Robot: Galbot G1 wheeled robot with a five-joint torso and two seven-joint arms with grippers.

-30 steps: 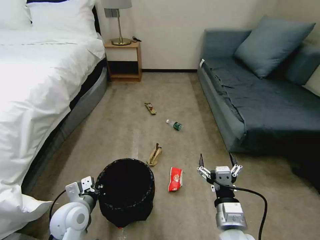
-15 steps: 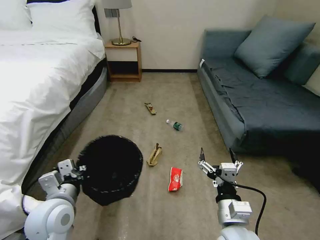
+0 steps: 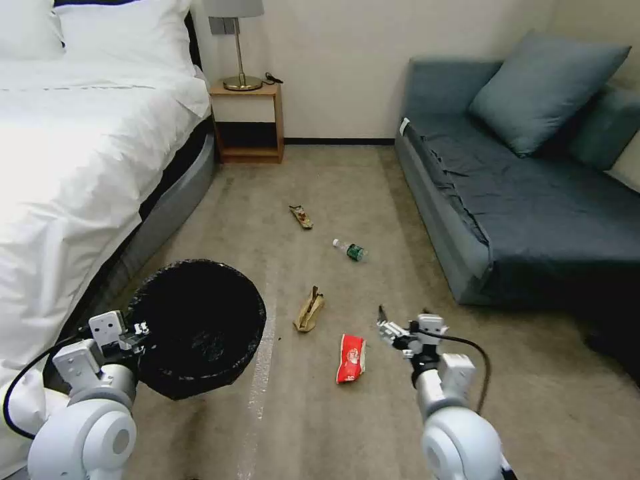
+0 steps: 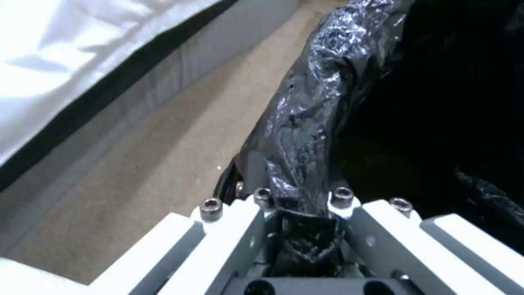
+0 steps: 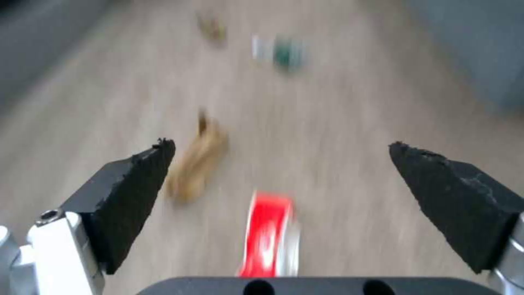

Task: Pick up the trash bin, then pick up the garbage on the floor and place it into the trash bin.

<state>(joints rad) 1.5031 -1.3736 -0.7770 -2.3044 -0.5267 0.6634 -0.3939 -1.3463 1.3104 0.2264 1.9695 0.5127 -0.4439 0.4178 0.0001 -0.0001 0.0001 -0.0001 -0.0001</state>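
The left pincer (image 3: 137, 331) is clamped on the bag-covered rim of the trash bin (image 3: 200, 320), its fingers (image 4: 262, 205) pinching the crinkly black plastic on either side of the edge. The bin hangs from that grip above the floor (image 3: 320, 180), tilted so its dark mouth faces up and toward the camera, close beside the bed (image 3: 73, 153) with its white cover. The right pincer (image 5: 281, 159) hovers over the carpet with its black pads spread wide apart and nothing between them; in the head view it sits just to the right of the red-and-white snack packet (image 3: 351, 358). Past that packet lies the crumpled tan wrapper (image 3: 309, 310), and farther off the small bottle (image 3: 350, 250) with its green label, then the brown-yellow snack wrapper (image 3: 301, 217). A grey-blue sofa (image 3: 520, 193) borders the carpet on the right, and a wooden nightstand (image 3: 248, 123) stands against the far wall.
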